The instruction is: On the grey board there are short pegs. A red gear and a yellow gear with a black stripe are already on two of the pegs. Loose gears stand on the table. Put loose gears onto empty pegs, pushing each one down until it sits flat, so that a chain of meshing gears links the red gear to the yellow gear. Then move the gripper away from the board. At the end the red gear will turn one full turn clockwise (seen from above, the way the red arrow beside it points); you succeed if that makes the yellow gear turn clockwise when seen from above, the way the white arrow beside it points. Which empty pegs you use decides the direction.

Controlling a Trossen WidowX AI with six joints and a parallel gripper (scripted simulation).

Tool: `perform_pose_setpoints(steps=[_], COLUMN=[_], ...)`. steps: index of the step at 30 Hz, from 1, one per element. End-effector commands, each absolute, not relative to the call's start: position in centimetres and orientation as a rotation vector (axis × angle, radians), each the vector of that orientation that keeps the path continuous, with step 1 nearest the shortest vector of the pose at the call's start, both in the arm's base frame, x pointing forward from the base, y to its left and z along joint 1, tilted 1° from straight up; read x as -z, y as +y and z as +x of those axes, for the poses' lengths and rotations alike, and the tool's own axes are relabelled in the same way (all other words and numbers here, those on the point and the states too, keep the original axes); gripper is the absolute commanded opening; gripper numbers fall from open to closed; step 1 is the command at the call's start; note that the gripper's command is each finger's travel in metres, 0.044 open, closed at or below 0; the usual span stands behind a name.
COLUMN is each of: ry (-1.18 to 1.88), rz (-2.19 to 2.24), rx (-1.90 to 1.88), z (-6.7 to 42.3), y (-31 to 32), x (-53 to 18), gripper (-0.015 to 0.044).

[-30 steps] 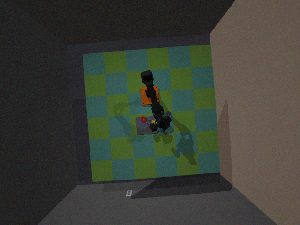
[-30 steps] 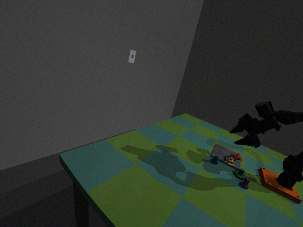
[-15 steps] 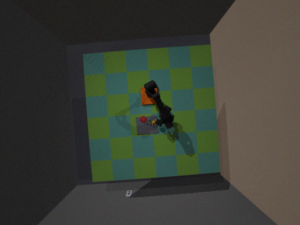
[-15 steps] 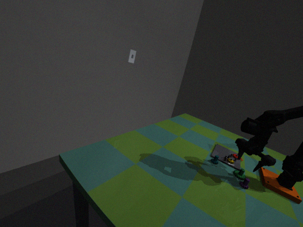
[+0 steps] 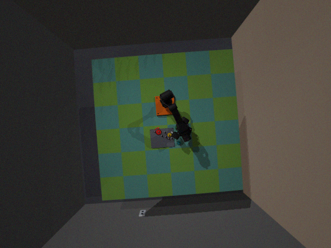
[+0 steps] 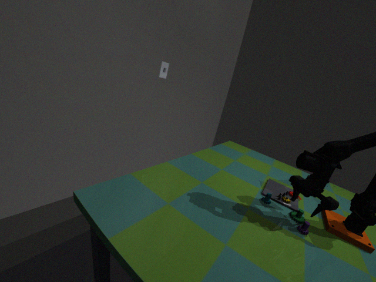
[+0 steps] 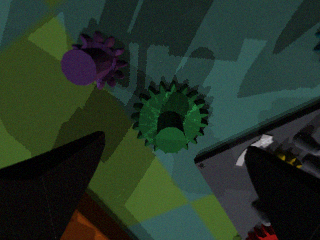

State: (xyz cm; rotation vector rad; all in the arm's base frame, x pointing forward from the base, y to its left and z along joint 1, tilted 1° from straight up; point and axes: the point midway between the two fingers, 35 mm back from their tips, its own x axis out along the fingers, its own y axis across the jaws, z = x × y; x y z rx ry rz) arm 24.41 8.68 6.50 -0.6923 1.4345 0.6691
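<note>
The grey board (image 5: 160, 143) (image 6: 274, 186) (image 7: 218, 175) holds the red gear (image 5: 158, 130) (image 6: 291, 193) (image 7: 262, 234), the yellow gear (image 5: 169, 135) (image 6: 285, 199) (image 7: 289, 159) and several short bare pegs. A green gear (image 6: 296, 217) (image 7: 148, 117) stands upright on the table just off the board. A smaller purple gear (image 6: 303, 228) (image 7: 79, 66) stands beside it. A teal gear (image 5: 178, 142) (image 6: 266, 198) stands near another board edge. My gripper (image 6: 302, 208) (image 7: 175, 145) is open and empty above the table, its fingers straddling the green gear's knob in the wrist view. The arm hides the purple gear in the top view.
The orange base plate (image 5: 161, 111) (image 6: 339, 229) (image 7: 87, 225) of the arm lies near the board and the purple gear. The right finger overlaps the board's corner area in the wrist view. Arm shadows darken the checkered table (image 5: 133, 165) (image 6: 170, 237).
</note>
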Motion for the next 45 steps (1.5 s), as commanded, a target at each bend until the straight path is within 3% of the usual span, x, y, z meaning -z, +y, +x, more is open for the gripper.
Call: perform_pose_setpoints(steps=[1,16,30,38,45], ry=[1.444,1.444,1.444,1.443,1.410], rz=[-0.694,-0.694,-0.694,-0.695,-0.716], rx=[-0.675,-0.675,-0.675,-0.677,-0.724], z=[24.1,24.1,24.1,24.1,24.5], y=[8.6,8.6,8.6,8.6,9.0], x=[-5.7,-4.3,-4.3,-4.4,-5.4], gripper=[0.0440,0.0440,0.0072,0.0000,0.0000])
